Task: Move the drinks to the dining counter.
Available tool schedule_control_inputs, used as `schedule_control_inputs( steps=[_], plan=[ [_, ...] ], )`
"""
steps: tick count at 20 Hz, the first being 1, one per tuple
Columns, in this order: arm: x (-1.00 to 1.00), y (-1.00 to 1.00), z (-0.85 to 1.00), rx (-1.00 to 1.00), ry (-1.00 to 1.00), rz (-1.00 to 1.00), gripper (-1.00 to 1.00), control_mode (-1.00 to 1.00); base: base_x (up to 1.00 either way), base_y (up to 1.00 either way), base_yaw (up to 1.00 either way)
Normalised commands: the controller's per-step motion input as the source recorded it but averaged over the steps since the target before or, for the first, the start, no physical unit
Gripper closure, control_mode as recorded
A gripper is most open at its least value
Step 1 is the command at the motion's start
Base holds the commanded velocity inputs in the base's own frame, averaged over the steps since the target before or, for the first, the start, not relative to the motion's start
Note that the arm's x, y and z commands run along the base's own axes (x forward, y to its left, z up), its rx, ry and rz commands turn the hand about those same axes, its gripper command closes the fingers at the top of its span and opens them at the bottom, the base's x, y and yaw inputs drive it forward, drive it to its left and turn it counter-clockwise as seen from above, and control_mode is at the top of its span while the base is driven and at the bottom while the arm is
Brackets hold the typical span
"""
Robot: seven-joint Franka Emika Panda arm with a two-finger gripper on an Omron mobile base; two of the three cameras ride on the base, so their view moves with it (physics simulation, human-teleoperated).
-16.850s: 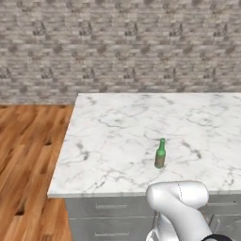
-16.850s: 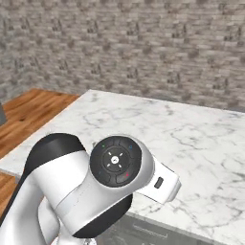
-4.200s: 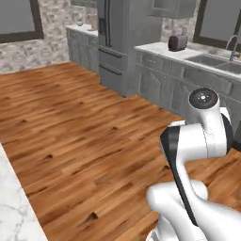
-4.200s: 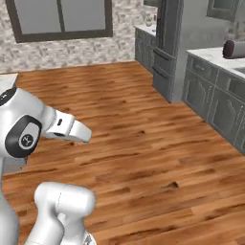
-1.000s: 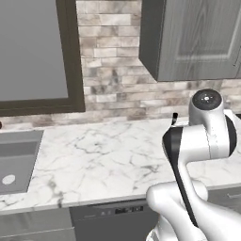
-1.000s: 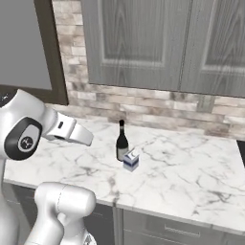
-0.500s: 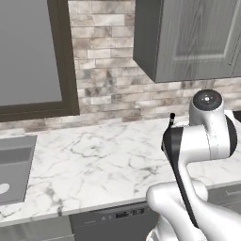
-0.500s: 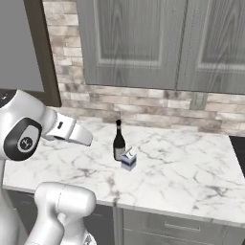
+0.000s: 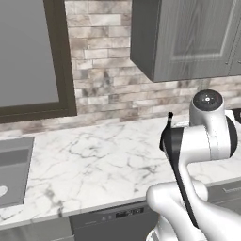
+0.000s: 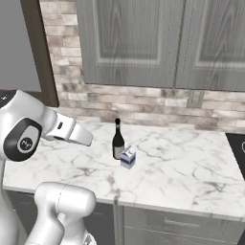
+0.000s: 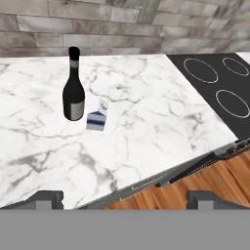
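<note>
A tall black wine bottle stands upright on the marble sink counter, close to the brick wall. A small blue-and-white milk carton sits just in front of it, to its right. In the hand view the wine bottle and milk carton lie ahead at upper left. My gripper is open and holds nothing, well short of both, off the counter's front edge. Behind my arm the wine bottle's neck peeks out. The beer bottle, the green bottle and the dining counter are out of view.
A sink is set into the counter at the left, with a dark dishwasher front below. A black stovetop adjoins the counter on the right. Grey wall cabinets hang above, and grey drawers sit under the edge.
The base has driven from the marble slab with the green bottle, across the wood floor, to this sink counter. Over the last second the view still slid slightly; bottle and carton stand unmoved.
</note>
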Motion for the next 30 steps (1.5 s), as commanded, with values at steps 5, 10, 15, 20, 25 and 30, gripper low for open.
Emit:
schedule_control_inputs(
  steps=[5,10,15,20,25,30],
  plan=[
    [0.06,-0.02,-0.13,0.09,0.0,-0.05,-1.0,-1.0,0.23,0.0,-0.11],
    [0.0,0.0,-0.34,0.24,0.0,-0.06,-1.0,-1.0,0.0,0.0,0.0],
    [0.01,0.0,-0.22,0.15,0.0,-0.05,-1.0,-1.0,0.0,0.0,0.0],
    [0.2,0.0,-0.16,0.01,0.0,-0.08,-1.0,-1.0,0.0,0.0,0.0],
    [0.35,0.0,-0.27,0.0,0.0,-0.01,-1.0,-1.0,0.0,0.0,0.0],
    [0.38,-0.11,-0.27,0.0,0.0,0.0,-1.0,-1.0,0.0,0.0,0.0]
  ],
)
